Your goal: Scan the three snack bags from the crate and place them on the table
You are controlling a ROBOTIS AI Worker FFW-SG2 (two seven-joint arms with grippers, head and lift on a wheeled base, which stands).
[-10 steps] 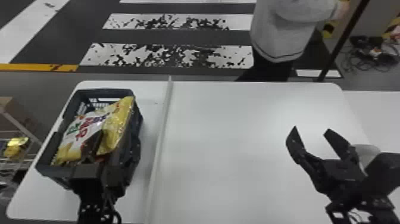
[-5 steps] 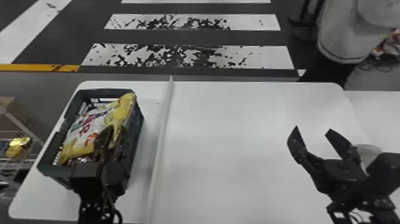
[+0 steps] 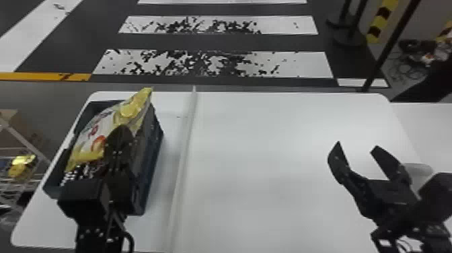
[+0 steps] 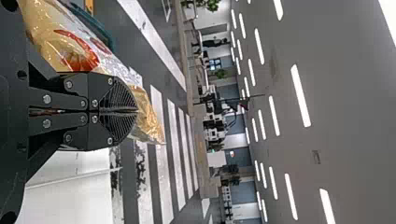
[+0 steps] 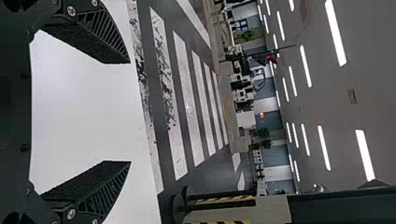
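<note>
At the left of the head view, a yellow and white snack bag is over the dark crate, its far end raised above the rim. My left gripper is at the bag's right side. In the left wrist view the fingers of my left gripper are closed together against the snack bag, pinching its edge. Darker packaging lies in the crate's near part. Over the table's right side, my right gripper stands open; in the right wrist view nothing is between the fingers of my right gripper.
A raised pale strip runs front to back across the white table, right of the crate. A pale round object is beside the right gripper. A wire rack stands off the table's left edge.
The left fingers have shut at the bag's edge, and the bag has risen and tilted above the crate. My right arm has kept still. The person at the back has moved off to the right.
</note>
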